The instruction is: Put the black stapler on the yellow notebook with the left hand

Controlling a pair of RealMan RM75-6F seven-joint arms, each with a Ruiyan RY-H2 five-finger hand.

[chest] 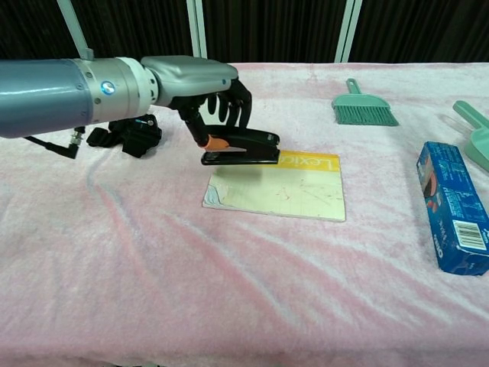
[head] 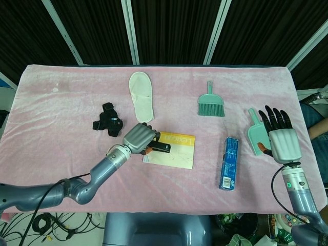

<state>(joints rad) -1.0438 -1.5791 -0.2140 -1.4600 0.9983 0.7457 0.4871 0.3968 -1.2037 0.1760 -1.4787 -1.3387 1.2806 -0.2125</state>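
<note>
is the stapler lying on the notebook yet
No, the left hand holds the stapler in the air above the notebook, its shadow showing on the page below.

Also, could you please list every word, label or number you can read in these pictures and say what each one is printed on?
"Lexicon": on the yellow band of the yellow notebook; its start is partly hidden by the black stapler held in the left hand.
Blue box: it carries print and a barcode, too small to read.
Nothing else bears readable text.
</note>
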